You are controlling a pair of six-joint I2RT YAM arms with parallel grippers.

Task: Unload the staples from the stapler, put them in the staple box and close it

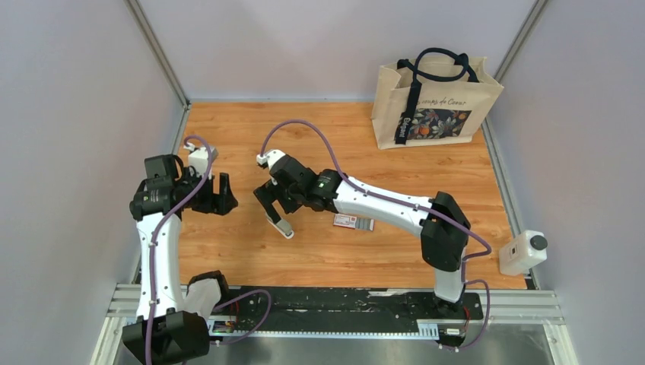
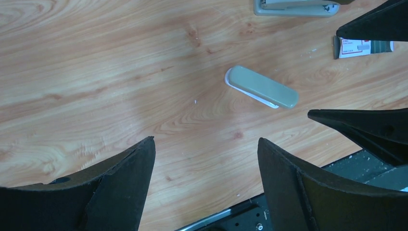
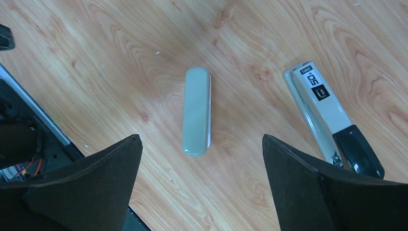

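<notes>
While both arms hang above the orange wood-grain tabletop (image 1: 228,137), the right gripper (image 3: 202,139) shows its two black fingers spread wide, with nothing clamped between them. Directly beneath the gap lies a pale grey-green, round-ended bar (image 3: 196,111), flat on the wood and running lengthwise away from the gripper. The slim stapler (image 3: 321,108), a silvery-white metal body with a black printed label and a dark black end, lies just outside the finger on that view's right side. It is angled and apart from the bar, and its dark end reaches that finger's edge in the view. The left gripper (image 2: 206,144) likewise stands apart and holds nothing. The bar lies ahead of its fingertips and the stapler farther beyond, cut by the view's top edge. A small flat red-and-white box (image 2: 363,46) lies off to the right, partly behind a finger of the right gripper.
</notes>
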